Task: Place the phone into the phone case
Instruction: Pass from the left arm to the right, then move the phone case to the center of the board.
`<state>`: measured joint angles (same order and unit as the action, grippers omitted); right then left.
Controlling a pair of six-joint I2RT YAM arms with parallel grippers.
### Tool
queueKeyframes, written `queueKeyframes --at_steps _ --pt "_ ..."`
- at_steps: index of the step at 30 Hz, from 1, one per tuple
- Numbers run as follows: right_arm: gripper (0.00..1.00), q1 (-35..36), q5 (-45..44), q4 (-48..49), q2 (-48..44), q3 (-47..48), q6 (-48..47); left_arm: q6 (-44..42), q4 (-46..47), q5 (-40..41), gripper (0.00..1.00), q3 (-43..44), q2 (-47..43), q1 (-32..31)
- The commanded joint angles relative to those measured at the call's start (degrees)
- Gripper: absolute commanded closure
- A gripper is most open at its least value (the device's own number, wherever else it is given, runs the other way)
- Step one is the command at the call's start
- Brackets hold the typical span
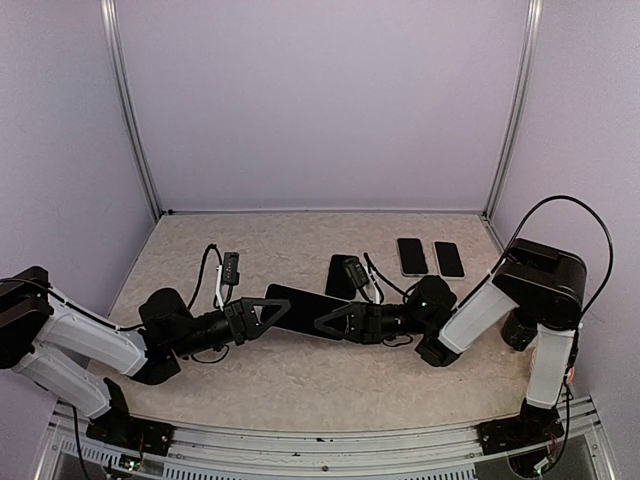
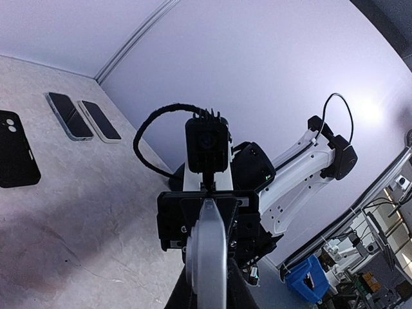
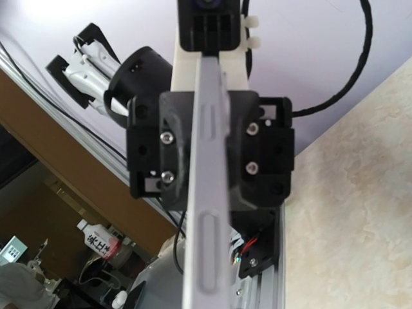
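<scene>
The phone hangs level above the table's middle, held at both ends. My left gripper (image 1: pixel 284 311) is shut on its left end and my right gripper (image 1: pixel 319 321) is shut on its right end. In both wrist views the phone shows edge-on as a pale grey strip with side buttons. From above its face looks dark. A black phone (image 1: pixel 341 273) (image 2: pixel 14 158) case lies back up just behind the grippers.
Two more phones (image 1: pixel 411 256) (image 1: pixel 449 259) lie side by side at the back right, also seen as a pair (image 2: pixel 69 116) (image 2: pixel 100 120) in the left wrist view. Black cables (image 1: pixel 210 262) loop over both wrists. Pale walls close the table's left, back and right.
</scene>
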<state>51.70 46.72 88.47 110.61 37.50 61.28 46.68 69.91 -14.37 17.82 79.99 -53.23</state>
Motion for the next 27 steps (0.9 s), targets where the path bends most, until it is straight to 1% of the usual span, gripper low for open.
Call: queueKeyframes --at_steps 1,4,7,9,12,13,19,22,27 --pt "1.00 0.7 3.1 6.6 -0.1 1.4 1.0 -1.0 2.5 2.6 0.84 0.5 0.3 0.5" --pt "1.00 0.3 3.4 6.1 -0.7 1.2 0.9 -1.0 2.4 2.8 0.64 0.2 0.1 0.4" --pt "1.00 -0.6 2.8 3.7 -2.3 0.3 -0.5 -1.1 2.3 3.5 0.41 -0.3 -0.7 0.4" --pt "1.00 -1.4 2.4 0.2 -4.3 -0.4 -3.2 -1.3 1.7 4.3 0.29 -1.0 -1.5 0.5" --pt "1.00 -2.7 1.2 -9.4 -8.1 -1.1 -8.0 -1.8 0.3 5.3 0.03 -1.5 -2.9 0.5" --pt "1.00 -3.0 0.4 -13.0 -9.5 -1.1 -9.8 -2.0 -0.2 5.6 0.01 -1.6 -3.3 0.5" --pt "1.00 -5.1 -6.8 -32.4 -16.5 -0.4 -20.2 -2.5 -1.9 7.1 0.01 -2.6 -5.4 0.6" --pt "1.00 -5.3 -14.0 -44.2 -19.7 1.3 -26.2 -2.6 -2.8 7.5 0.01 -2.9 -5.9 0.7" --pt "1.00 -5.4 -27.0 -56.3 -24.2 3.0 -33.4 -2.6 -4.3 8.5 0.01 -3.4 -6.7 0.7"
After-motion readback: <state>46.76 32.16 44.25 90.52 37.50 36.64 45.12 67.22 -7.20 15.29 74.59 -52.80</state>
